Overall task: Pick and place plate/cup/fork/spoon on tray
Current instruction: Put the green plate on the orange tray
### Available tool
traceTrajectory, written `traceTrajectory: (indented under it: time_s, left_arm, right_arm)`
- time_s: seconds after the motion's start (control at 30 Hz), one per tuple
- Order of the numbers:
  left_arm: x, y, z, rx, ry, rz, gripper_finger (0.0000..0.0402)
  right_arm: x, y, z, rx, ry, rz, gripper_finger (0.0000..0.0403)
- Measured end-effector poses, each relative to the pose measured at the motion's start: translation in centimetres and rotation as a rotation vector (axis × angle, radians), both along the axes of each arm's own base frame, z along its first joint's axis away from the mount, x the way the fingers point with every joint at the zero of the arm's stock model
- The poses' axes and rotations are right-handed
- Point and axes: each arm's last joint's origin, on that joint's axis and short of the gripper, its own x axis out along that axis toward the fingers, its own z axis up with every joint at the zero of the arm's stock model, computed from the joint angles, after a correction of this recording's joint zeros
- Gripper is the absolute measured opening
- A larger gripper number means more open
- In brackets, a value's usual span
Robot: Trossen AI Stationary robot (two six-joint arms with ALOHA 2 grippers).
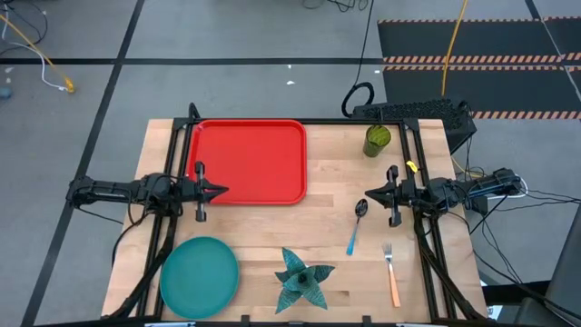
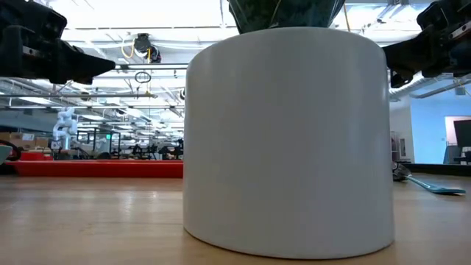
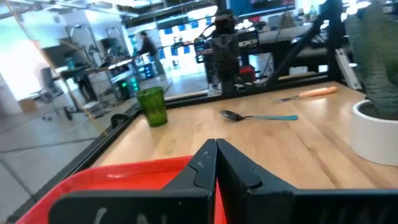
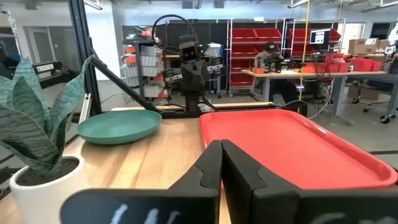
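The red tray (image 1: 249,162) lies at the table's far left, empty. The teal plate (image 1: 200,276) sits at the near left corner. The green cup (image 1: 378,140) stands at the far right. The blue-handled spoon (image 1: 355,227) and the orange-handled fork (image 1: 391,273) lie on the wood at the right. My left gripper (image 1: 221,192) hovers shut over the tray's near left part, pointing level toward the right. My right gripper (image 1: 368,193) hovers shut above the table, just beyond the spoon's bowl, pointing level toward the left. Both hold nothing.
A spiky teal plant in a white pot (image 1: 301,280) stands at the near middle and fills the low view (image 2: 287,140). Bare wood lies between the tray and the spoon. People work at benches in the room beyond (image 4: 271,56).
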Motion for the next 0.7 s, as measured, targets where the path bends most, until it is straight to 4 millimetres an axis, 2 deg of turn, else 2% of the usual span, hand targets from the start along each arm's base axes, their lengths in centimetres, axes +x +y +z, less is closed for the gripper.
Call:
traceTrajectory:
  time_s: [0.1,0.23,0.4,0.47,0.57,0.7]
  left_arm:
    - [0.0,0.2,0.3,-0.096,-0.040,0.053,0.0010]
    - [-0.3,0.2,2.1,-0.453,-0.268,0.028,0.0010]
    - [-1.2,0.6,4.4,-0.968,-0.610,-0.062,0.0010]
    - [-1.6,0.7,5.0,-1.106,-0.702,-0.109,0.0010]
    - [-2.1,0.7,5.7,-1.205,-0.793,-0.192,0.0010]
    - [-2.4,0.7,6.1,-1.215,-0.832,-0.232,0.0010]
  right_arm:
    - [0.0,0.0,0.0,0.000,0.001,0.000,0.0000]
    - [0.0,0.0,0.0,0.004,0.000,0.000,0.0000]
    - [0.0,0.0,0.0,0.123,-0.008,0.007,0.0000]
    - [0.0,0.0,0.0,0.150,-0.009,0.009,0.0000]
    - [0.0,0.0,0.0,0.157,-0.009,0.010,0.0000]
    - [0.0,0.0,0.0,0.155,-0.009,0.010,0.0000]
